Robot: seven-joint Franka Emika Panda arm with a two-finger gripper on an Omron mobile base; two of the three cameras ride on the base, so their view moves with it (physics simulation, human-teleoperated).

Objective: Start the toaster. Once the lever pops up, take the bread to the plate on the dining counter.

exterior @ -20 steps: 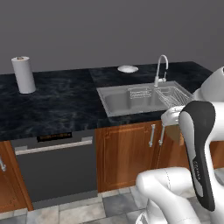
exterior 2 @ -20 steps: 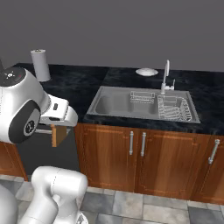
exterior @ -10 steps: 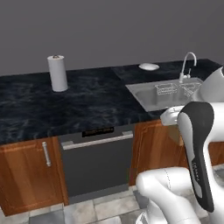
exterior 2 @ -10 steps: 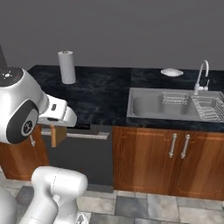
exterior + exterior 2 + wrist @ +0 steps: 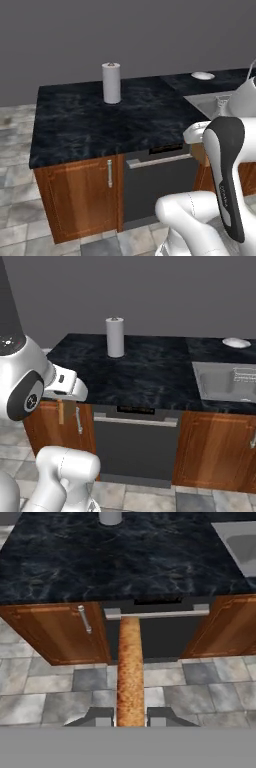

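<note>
My gripper (image 5: 130, 717) is shut on the bread (image 5: 130, 662), a tan-brown slice seen edge-on that runs up between the two dark fingertips (image 5: 100, 716). From the right base view the bread (image 5: 61, 412) hangs under the white hand, in front of the sink counter (image 5: 150, 371) and below its top. There is a small white disc far right at the back of that black marbled top, beyond the sink; it is not the plate for the bread. The toaster and its lever are out of view.
A white paper-towel roll (image 5: 111, 82) stands upright near the counter's back. The steel sink (image 5: 225, 381) is inset at the right. A dark dishwasher front (image 5: 160, 632) with a bar handle faces the hand, with wood cabinet doors (image 5: 60, 632) beside it. Grey floor tiles lie below.
The whole picture has shifted: the base has driven left along the counter, so sink, tap and white disc now sit at the right edge. The bread stays held in the shut gripper.
</note>
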